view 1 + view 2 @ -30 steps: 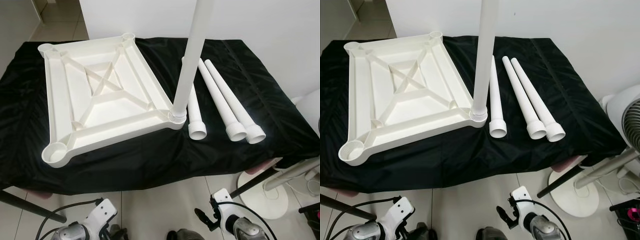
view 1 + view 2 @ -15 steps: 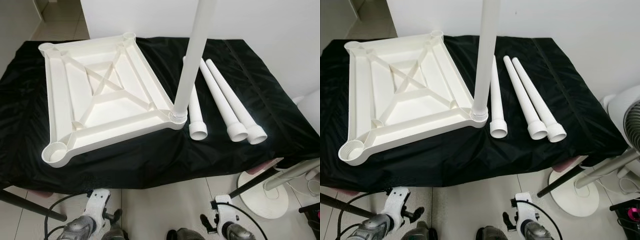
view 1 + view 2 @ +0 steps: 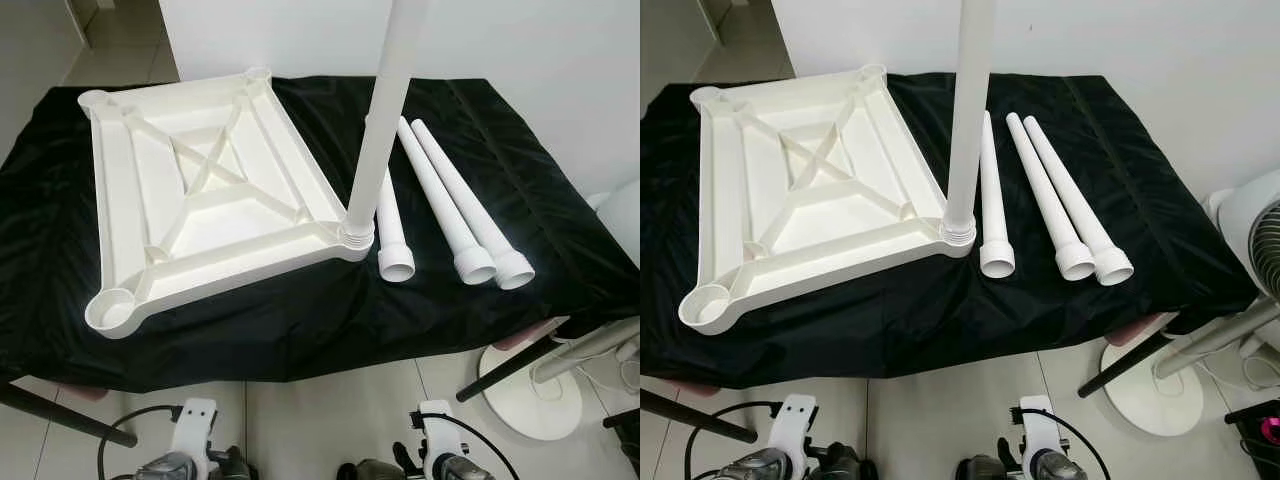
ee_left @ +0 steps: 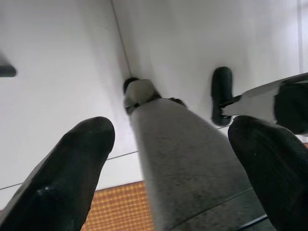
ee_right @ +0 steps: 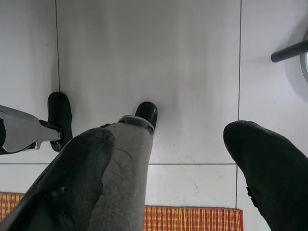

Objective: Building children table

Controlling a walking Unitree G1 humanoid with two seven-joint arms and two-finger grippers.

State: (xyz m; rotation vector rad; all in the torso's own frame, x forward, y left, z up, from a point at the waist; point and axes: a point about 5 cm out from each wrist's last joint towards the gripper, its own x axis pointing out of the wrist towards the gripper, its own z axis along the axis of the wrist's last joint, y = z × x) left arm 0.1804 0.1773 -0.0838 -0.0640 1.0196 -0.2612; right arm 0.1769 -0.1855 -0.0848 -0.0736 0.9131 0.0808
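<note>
lying upside down on the black cloth-covered table (image 3: 520, 210), the white plastic ribbed tabletop (image 3: 205, 195) carries one upright white plastic leg (image 3: 380, 120) in its near right corner; three loose white tapered legs (image 3: 450, 200) lie alongside, wide ends nearest. left gripper (image 4: 163, 159) and right gripper (image 5: 168, 159) hang spread wide, empty.

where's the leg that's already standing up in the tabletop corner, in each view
Left eye view: the upright leg rises from the near right corner of the upside-down tabletop, just right of centre.
Right eye view: the same leg stands at centre.
Left wrist view: floor and the robot's own leg; the table leg is not in it.
Right wrist view: likewise.
Shared landmark of both eye views: the three loose legs lying on the black cloth to its right.
</note>
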